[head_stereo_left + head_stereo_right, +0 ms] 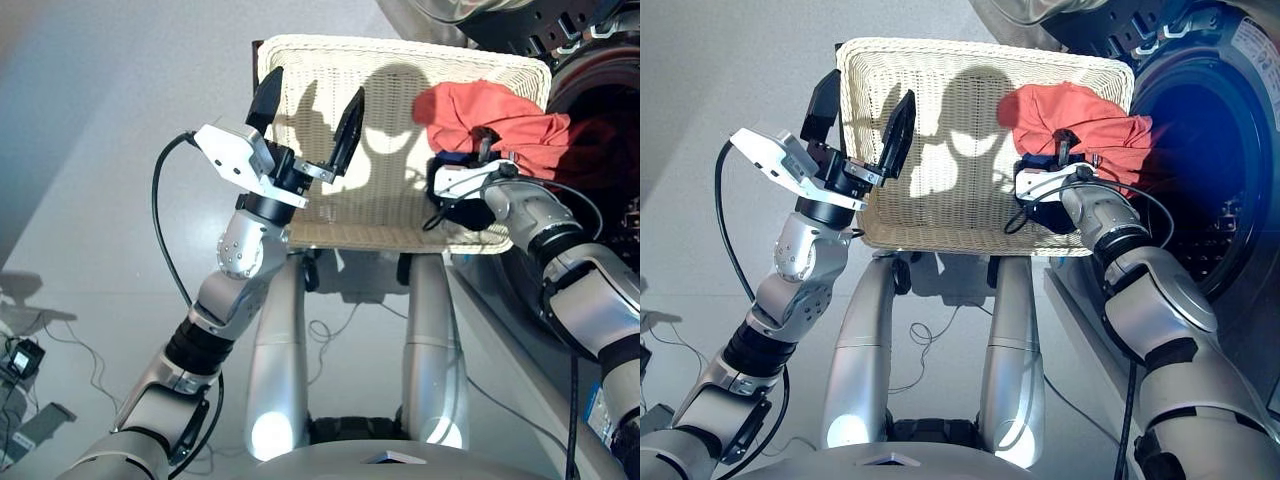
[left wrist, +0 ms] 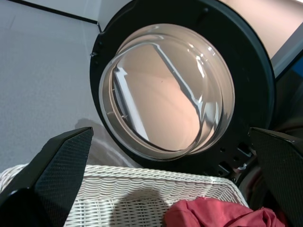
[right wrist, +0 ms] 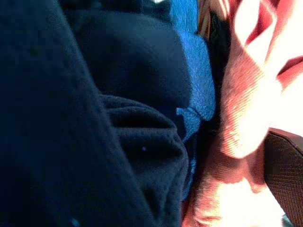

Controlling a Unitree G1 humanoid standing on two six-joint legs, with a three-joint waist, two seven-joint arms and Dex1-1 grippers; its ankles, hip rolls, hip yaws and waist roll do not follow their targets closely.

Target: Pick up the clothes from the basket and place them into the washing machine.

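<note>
The cream wicker basket (image 1: 330,215) stands in front of me, beside the dark washing machine (image 1: 1200,200), whose round glass door (image 2: 165,90) hangs open behind it. An orange-red garment (image 1: 490,115) is bunched at the basket's right end, with black cloth (image 3: 71,118) and dark blue cloth (image 3: 196,90) under it. My right gripper (image 1: 478,160) is pushed into this pile, open; one finger (image 3: 286,175) shows beside the orange-red cloth, the other is hidden by the black cloth. My left gripper (image 1: 315,90) hovers open and empty over the basket's left part.
The washing machine's porthole (image 1: 610,160) lies just right of the basket. Loose cables (image 1: 335,330) trail on the grey floor below the basket, and a small black device (image 1: 22,357) with wires lies on the floor at far left.
</note>
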